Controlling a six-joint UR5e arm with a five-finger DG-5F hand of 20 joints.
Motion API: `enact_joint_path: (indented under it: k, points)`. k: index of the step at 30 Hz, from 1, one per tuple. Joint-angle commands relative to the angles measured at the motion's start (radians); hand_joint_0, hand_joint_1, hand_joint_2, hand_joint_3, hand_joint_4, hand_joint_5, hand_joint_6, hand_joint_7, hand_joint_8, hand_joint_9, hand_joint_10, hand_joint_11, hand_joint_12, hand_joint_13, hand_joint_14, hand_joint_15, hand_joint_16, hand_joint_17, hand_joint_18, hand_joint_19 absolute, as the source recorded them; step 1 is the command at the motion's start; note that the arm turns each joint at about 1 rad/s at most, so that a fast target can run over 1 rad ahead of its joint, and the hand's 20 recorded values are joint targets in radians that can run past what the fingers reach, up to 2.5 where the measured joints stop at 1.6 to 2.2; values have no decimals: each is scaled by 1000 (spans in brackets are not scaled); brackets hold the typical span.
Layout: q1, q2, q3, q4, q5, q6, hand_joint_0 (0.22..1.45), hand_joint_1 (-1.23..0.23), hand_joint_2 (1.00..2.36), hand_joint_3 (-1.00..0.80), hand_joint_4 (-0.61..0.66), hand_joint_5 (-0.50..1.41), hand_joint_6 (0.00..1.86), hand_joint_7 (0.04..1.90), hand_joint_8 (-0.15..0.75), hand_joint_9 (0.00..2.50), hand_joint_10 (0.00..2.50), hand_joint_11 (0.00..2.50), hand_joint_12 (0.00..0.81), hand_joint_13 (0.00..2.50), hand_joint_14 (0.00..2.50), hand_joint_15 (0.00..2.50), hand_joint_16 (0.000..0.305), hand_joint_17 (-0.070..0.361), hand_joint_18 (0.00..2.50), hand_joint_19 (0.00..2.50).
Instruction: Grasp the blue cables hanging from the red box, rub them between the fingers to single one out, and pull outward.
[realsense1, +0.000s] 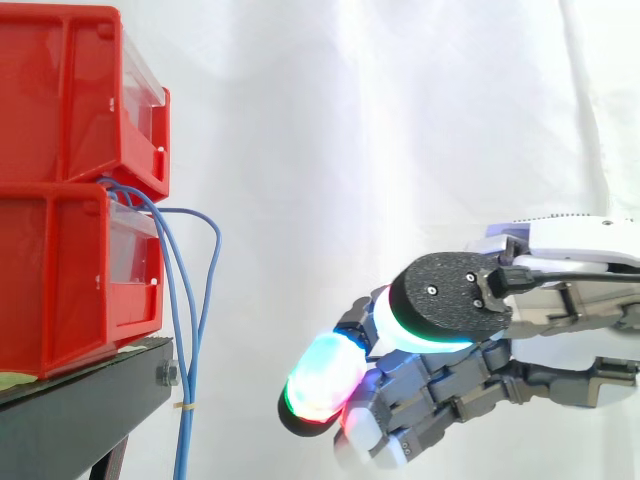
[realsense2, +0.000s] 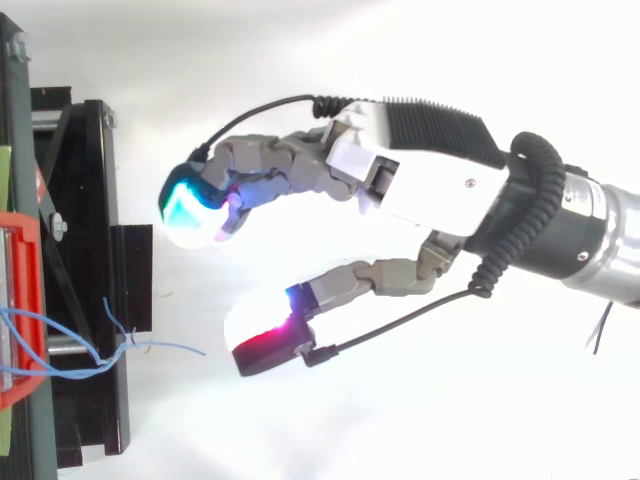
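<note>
My hand (realsense2: 430, 190) hangs in front of the white curtain (realsense1: 400, 120), level with the front edge of the black metal stand (realsense1: 90, 400), and it has hold of nothing. My fingers are loosely bent rather than curled tight, and a wide gap lies between them and the thumb. The glowing fingertips (realsense1: 322, 378) point toward the two stacked red plastic bins (realsense1: 60, 280) on the stand. In the top view one pad shines cyan and the thumb's pad shines red and magenta. The thin blue cables (realsense1: 185, 330) come out at the front of the bins, where the upper bin sits on the lower one. They loop outward and hang down past the stand's front edge. A clear gap separates my fingertips from the cables.
</note>
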Motion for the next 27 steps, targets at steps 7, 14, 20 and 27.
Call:
enact_joint_path:
  k: [7, 14, 20, 27]
  points:
    - [4, -49, 25, 68, -2, -38, 536, -741, 1000, -500, 326, -153, 503, 977, 331, 628, 12, 635, 403, 584, 13, 377, 57, 129, 513, 339]
    - [8, -82, 78, 63, -4, -14, 537, -741, 1000, -500, 325, -151, 503, 983, 330, 631, 12, 629, 404, 585, 13, 376, 57, 129, 511, 338]
    - [8, -128, 113, 66, -24, 9, 539, -740, 1000, -500, 333, -148, 503, 991, 333, 639, 14, 623, 404, 587, 13, 377, 57, 128, 512, 340]
    - [11, -148, 131, 71, -29, 11, 543, -737, 1000, -500, 339, -144, 503, 996, 333, 649, 12, 627, 401, 588, 13, 377, 57, 127, 513, 343]
